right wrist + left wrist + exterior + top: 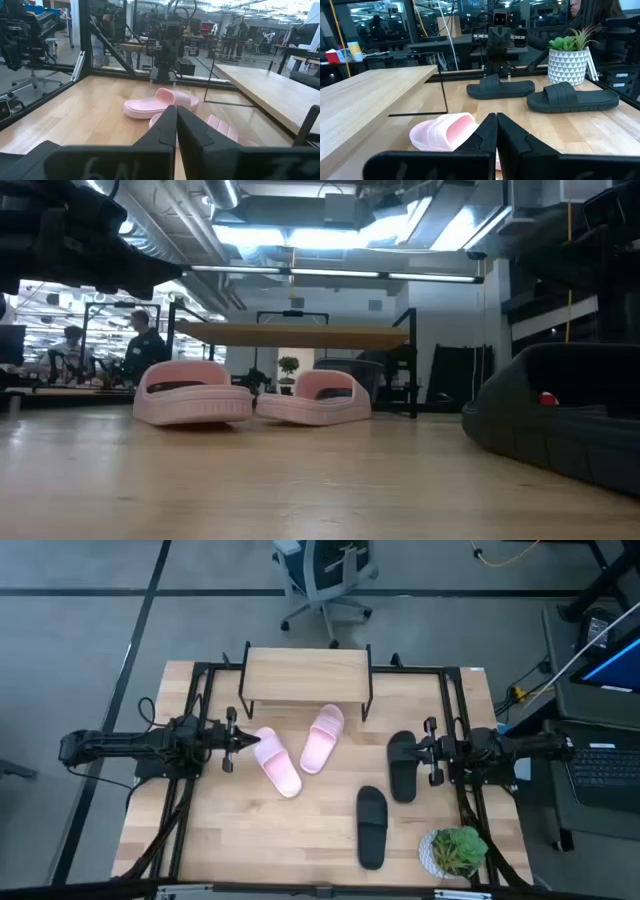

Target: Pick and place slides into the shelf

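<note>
Left gripper (250, 739): you see its fingers pressed together with nothing between them, at the left centre of the high view, tips just beside the toe end of the nearer pink slide.
Right gripper (408, 751): its fingers are pressed together too and hold nothing — it sits at right centre of the high view, tips over or against the upper black slide; you cannot tell whether they touch.
Left pink slide (279, 762): lies on the table just right of the left gripper, angled toward the lower right of the high view.
Right pink slide (323, 738): lies just beside the first, its top end close under the shelf's front edge, at the centre of the frame.
Upper black slide (401, 767): flat on the table, right of centre, beside the right gripper.
Lower black slide (372, 826): lower in the frame, apart from the other one, left of the potted plant (455, 850).
Shelf (305, 677): stands at the top centre of the table — its plank top carries no slide.
Table (230, 840): you see all four slides lying on it.
</note>
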